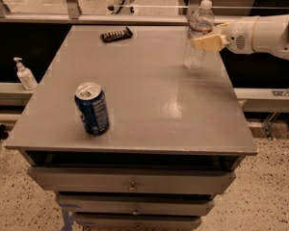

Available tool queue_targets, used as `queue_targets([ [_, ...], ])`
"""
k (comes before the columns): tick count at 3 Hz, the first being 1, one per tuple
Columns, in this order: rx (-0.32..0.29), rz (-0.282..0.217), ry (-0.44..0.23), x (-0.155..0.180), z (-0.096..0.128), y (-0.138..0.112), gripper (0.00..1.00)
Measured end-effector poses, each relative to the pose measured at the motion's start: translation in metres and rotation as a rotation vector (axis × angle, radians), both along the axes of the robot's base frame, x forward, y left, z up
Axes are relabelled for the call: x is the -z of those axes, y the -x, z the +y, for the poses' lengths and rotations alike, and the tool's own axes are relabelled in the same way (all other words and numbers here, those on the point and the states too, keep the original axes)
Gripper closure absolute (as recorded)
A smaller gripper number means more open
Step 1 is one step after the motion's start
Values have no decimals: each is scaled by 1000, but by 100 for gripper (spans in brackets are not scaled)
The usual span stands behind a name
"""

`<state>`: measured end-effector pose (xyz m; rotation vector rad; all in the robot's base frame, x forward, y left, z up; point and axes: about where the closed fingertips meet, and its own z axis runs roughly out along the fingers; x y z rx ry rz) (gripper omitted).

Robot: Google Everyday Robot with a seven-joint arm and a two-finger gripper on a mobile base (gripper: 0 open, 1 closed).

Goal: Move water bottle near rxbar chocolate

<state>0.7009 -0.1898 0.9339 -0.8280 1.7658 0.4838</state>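
The water bottle (196,37), clear with a white cap, stands upright near the far right edge of the grey table (149,95). My gripper (205,42) comes in from the right on a white arm and is shut on the bottle at mid height, its tan fingers (209,42) around it. The bottle's base is at or just above the table top. The rxbar chocolate (116,34), a flat dark bar, lies at the far edge, well to the left of the bottle.
A blue soda can (92,108) stands upright near the front left of the table. A small white pump bottle (25,74) sits on a ledge to the left, off the table. Drawers (132,181) are below the top.
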Motion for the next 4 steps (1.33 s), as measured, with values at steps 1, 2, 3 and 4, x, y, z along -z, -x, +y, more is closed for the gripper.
queue_targets([
  [1,0,-96,-13,-24,9,-27,100],
  [2,-6,-145,-3,-32,22,-60,100],
  [3,-24,-159,11,-27,45,-91,100],
  [4,-40,-154,9,-15,69,-116,100],
])
